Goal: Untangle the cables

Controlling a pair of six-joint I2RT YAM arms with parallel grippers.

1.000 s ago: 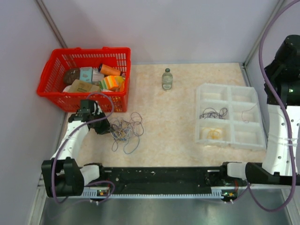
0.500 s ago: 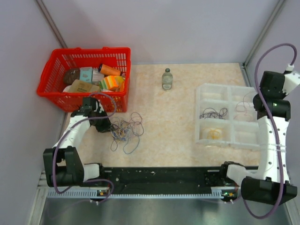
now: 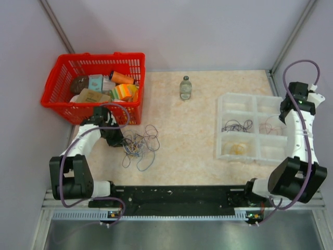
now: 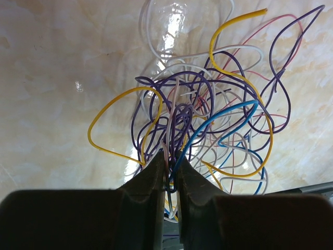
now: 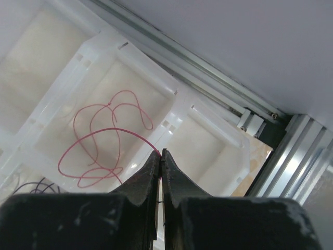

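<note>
The tangle of cables (image 3: 139, 146) lies on the table left of centre; in the left wrist view (image 4: 208, 120) it shows purple, yellow, blue, white and pink strands. My left gripper (image 3: 115, 139) sits at its left edge, and its jaws (image 4: 170, 159) are shut on a few strands. My right gripper (image 3: 283, 115) hovers over the white tray (image 3: 253, 112). It is shut (image 5: 161, 152) on the end of a red cable (image 5: 99, 140), which is coiled in a right-hand compartment (image 3: 271, 125).
The tray also holds a dark purple cable (image 3: 237, 126) and a yellow one (image 3: 238, 149) in separate compartments. A red basket (image 3: 57, 101) with groceries stands at the back left. A small bottle (image 3: 185, 87) stands at the back centre. Walls close in on both sides.
My right arm has swung down over the tray's right side, bringing more of the red cable into a compartment. My left gripper has stayed at the tangle.
</note>
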